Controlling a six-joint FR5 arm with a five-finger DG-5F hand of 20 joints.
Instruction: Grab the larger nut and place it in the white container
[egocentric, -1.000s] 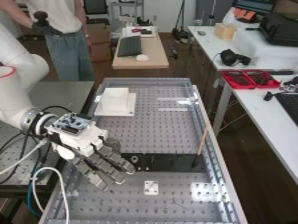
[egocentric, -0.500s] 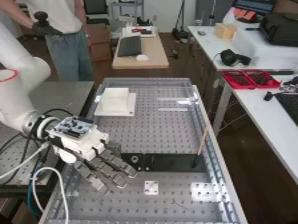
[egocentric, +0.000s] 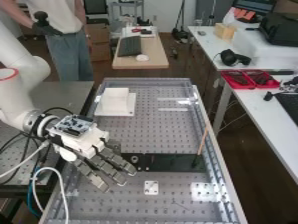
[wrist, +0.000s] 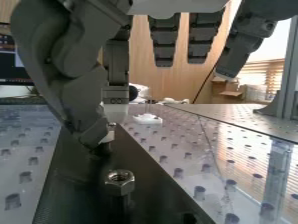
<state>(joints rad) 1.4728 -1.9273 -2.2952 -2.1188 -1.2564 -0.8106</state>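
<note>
In the high view the hand (egocentric: 100, 159) is over the left part of the black bar (egocentric: 174, 162), its fingers slanting toward the near end. A nut (egocentric: 134, 159) stands just beyond them. In the wrist view the hand (wrist: 80, 102) has its thumb bent down to the larger nut (wrist: 109, 134), partly covering it; the other fingers hang fairly straight, none visible on the nut's uncovered side. The smaller nut (wrist: 120, 182) stands on its post in the foreground, apart from the hand. The white container (egocentric: 115, 98) sits toward the bench's far left.
A small white plate (egocentric: 151, 188) lies on the perforated bench nearer the camera than the bar. A thin reddish stick (egocentric: 203, 141) rises at the bar's right end. Cables (egocentric: 53, 172) hang beside the bench's left edge. A person stands behind the bench.
Compared with a second ago, the hand has stayed in place over the bar; over the last half second it has hardly moved. The bar and container have stayed in place.
</note>
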